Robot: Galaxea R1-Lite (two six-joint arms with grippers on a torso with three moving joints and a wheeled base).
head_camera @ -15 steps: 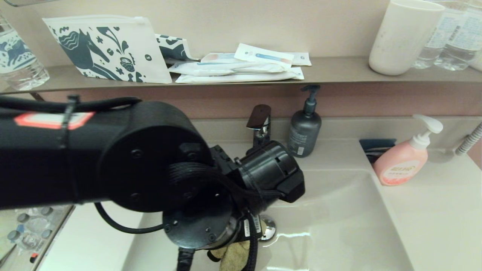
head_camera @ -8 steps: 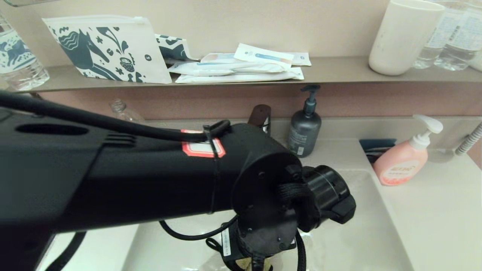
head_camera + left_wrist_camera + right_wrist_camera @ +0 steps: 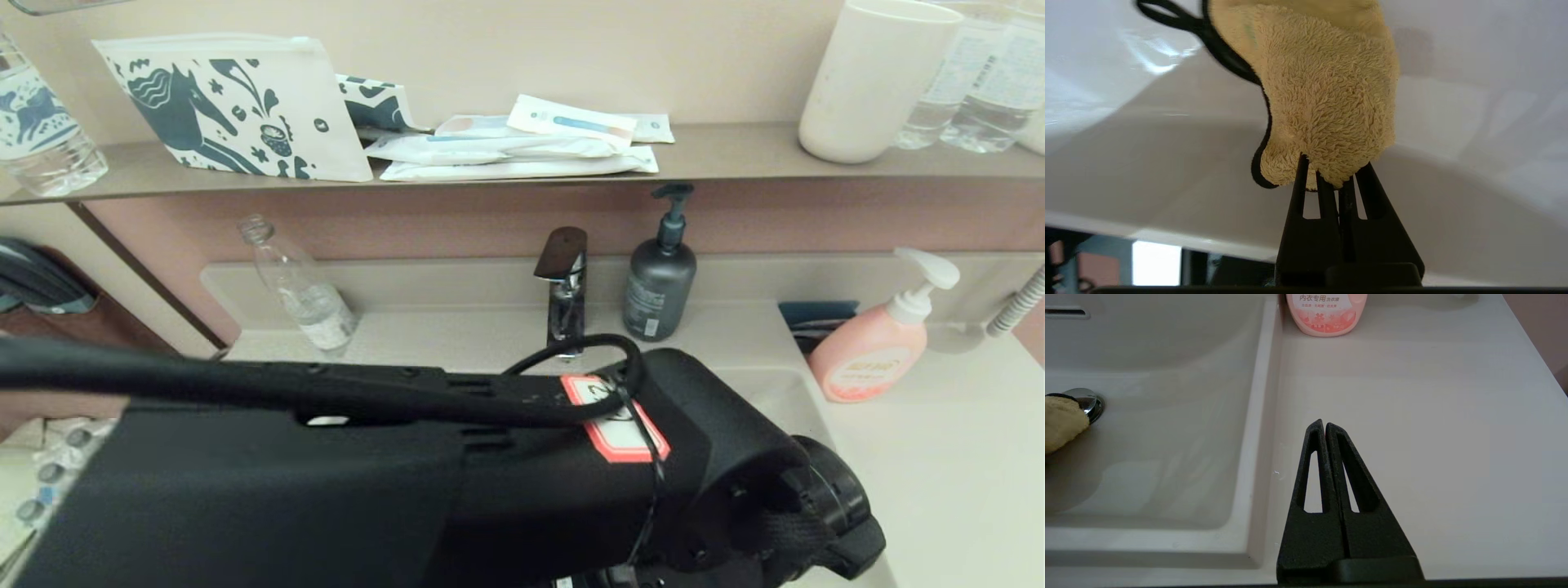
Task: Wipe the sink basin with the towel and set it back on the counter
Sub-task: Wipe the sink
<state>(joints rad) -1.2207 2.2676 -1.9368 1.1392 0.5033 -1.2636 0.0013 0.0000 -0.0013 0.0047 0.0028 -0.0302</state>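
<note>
The mustard-yellow towel (image 3: 1327,94) with black edging hangs from my left gripper (image 3: 1333,175), which is shut on its top edge just above the glossy sink basin (image 3: 1474,122). In the right wrist view the towel (image 3: 1059,422) lies against the chrome drain plug (image 3: 1088,404) in the basin (image 3: 1167,416), below the overflow slot (image 3: 1067,312). My left arm (image 3: 490,482) hides most of the basin in the head view; only a corner of the basin (image 3: 771,392) shows. My right gripper (image 3: 1325,424) is shut and empty over the counter (image 3: 1433,437), right of the basin.
A faucet (image 3: 563,286), a grey pump bottle (image 3: 660,282) and a clear bottle (image 3: 298,286) stand behind the basin. A pink pump bottle (image 3: 873,351) is on the right counter (image 3: 939,465). The shelf (image 3: 735,155) holds a cup (image 3: 873,77), pouches and packets.
My left arm has swung right and lower across the basin, carrying the towel along. The towel and drain plug are now hidden in the head view.
</note>
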